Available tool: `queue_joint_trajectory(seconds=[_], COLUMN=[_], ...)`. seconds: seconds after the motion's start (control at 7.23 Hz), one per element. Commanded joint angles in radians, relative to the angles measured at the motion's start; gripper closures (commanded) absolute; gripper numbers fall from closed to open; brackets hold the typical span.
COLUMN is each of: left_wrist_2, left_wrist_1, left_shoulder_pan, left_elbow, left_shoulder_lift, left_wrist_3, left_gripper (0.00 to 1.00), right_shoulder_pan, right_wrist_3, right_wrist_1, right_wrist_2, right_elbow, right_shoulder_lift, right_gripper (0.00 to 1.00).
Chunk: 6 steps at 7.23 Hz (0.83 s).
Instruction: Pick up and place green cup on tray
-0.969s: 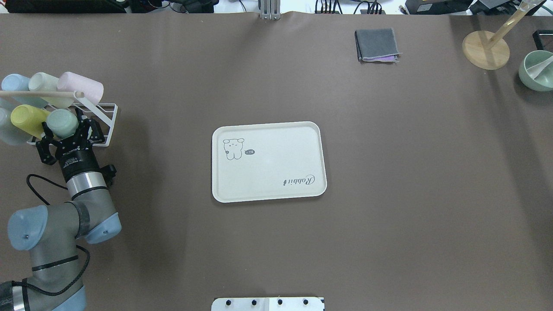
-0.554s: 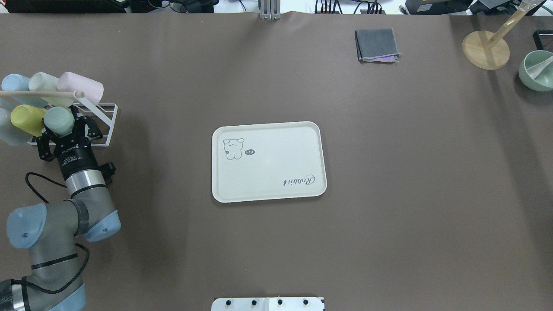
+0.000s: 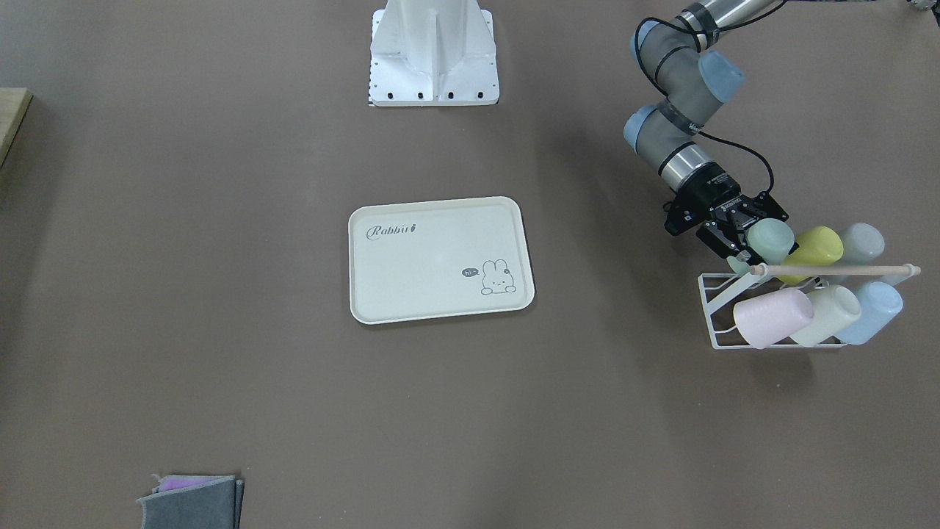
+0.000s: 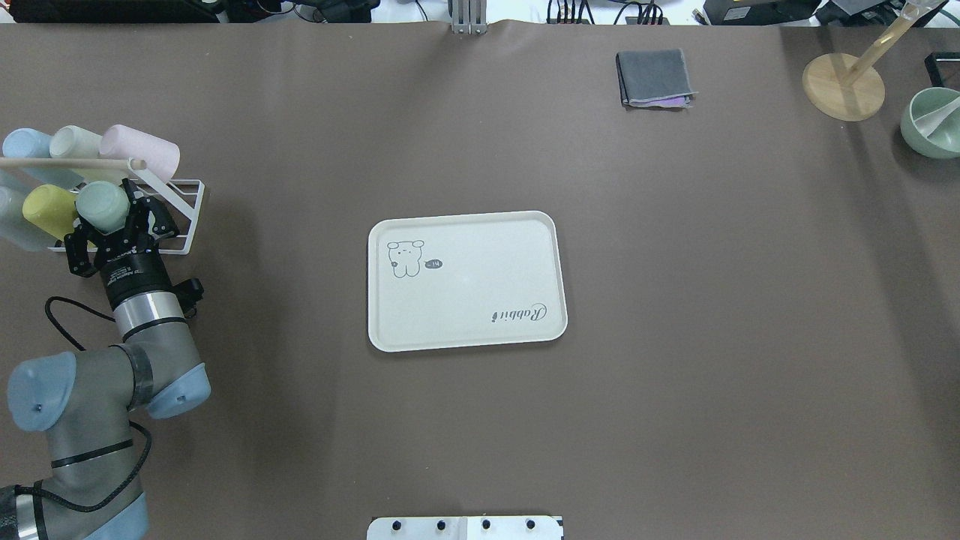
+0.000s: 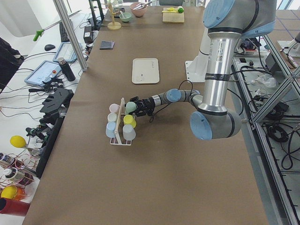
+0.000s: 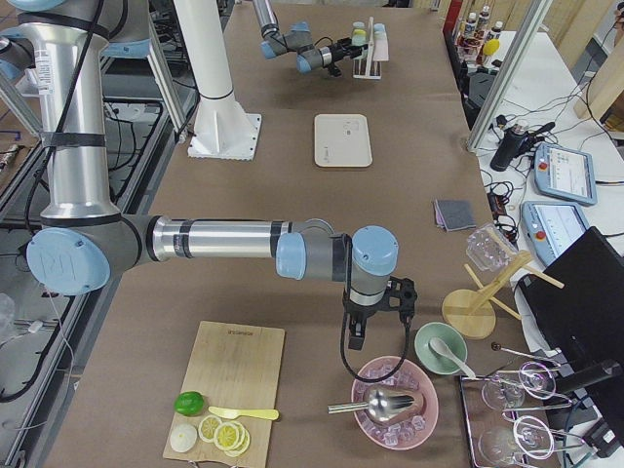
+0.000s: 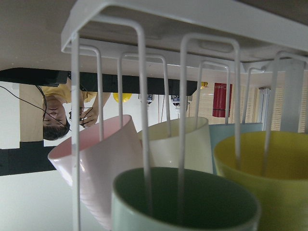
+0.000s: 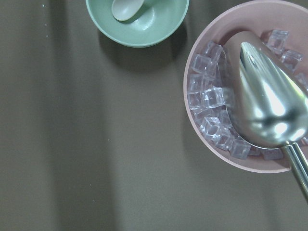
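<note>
The green cup (image 4: 103,206) sits upside down, tilted, in a white wire rack (image 4: 184,214) at the table's left edge, beside a yellow-green cup (image 4: 43,208). My left gripper (image 4: 112,221) is closed on the green cup's mouth end (image 3: 769,239). In the left wrist view the green cup's rim (image 7: 187,202) fills the bottom, with rack wires across it. The cream tray (image 4: 480,277) with the "Rabbit" print lies bare in the middle of the table. My right gripper (image 6: 375,327) hangs far off over a bowl of ice; it is open.
The rack also holds pink (image 4: 142,150), cream (image 4: 75,142) and blue (image 4: 22,142) cups under a wooden rod (image 4: 71,161). A folded grey cloth (image 4: 654,77), a wooden stand (image 4: 844,86) and a green bowl (image 4: 930,124) sit far right. A pink ice bowl (image 8: 226,154) holds a metal scoop.
My left gripper has barely moved and has closed slightly onto the green cup. The cup has shifted slightly; the tray has not moved.
</note>
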Motion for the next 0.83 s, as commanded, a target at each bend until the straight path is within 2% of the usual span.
queue_joint_trajectory(seconds=[0.0,0.69], left_wrist_2=[0.000,-0.006], left_wrist_1=[0.000,-0.001], left_shoulder_pan=[-0.001,-0.001], left_elbow=[-0.013,-0.082], left_shoulder_lift=[0.005,0.049], left_wrist_3=[0.003,0.020], left_gripper=[0.87,0.87], right_shoulder_pan=[-0.001,0.001], right_wrist_3=[0.000,0.000], right_wrist_1=[0.002,0.005], right_wrist_2=[0.000,-0.003], right_elbow=[0.001,0.001], right_shoulder_lift=[0.000,0.000], right_gripper=[0.00,0.00])
